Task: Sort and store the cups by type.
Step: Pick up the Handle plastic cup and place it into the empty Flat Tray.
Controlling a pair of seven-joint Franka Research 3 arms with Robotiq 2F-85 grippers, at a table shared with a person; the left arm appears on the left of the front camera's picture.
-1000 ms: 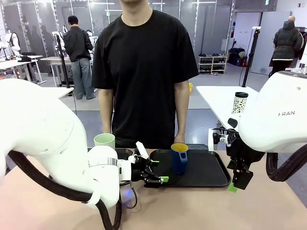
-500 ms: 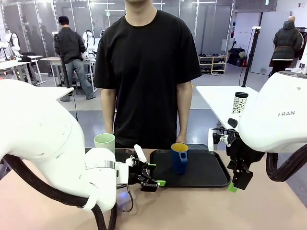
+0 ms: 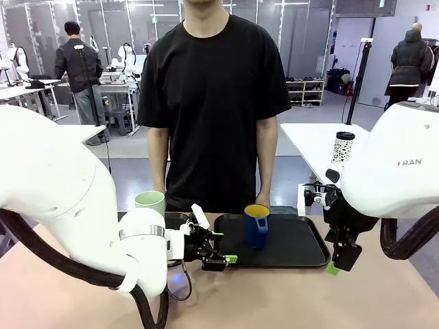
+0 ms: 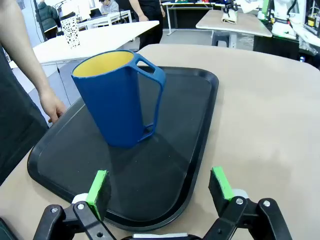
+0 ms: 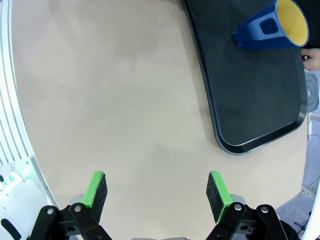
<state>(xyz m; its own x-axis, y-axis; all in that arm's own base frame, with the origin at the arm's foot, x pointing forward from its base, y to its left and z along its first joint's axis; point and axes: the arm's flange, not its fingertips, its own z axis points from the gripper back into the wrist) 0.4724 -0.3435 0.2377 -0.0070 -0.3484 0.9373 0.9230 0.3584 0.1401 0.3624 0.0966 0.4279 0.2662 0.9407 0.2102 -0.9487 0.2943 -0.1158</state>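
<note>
Both end effectors as before: left end effector (image 3: pixel 221 248) open near blue mug (image 3: pixel 257 225).

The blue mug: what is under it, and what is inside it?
The blue mug stands upright on the black tray. Its inside wall is yellow; the bottom is hidden by the rim, so contents cannot be told.

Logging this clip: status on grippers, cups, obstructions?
Left gripper open, empty, facing blue mug upright on black tray. Right gripper open over bare table. Green tumbler behind left arm. Person's hand at tray edge.
</note>
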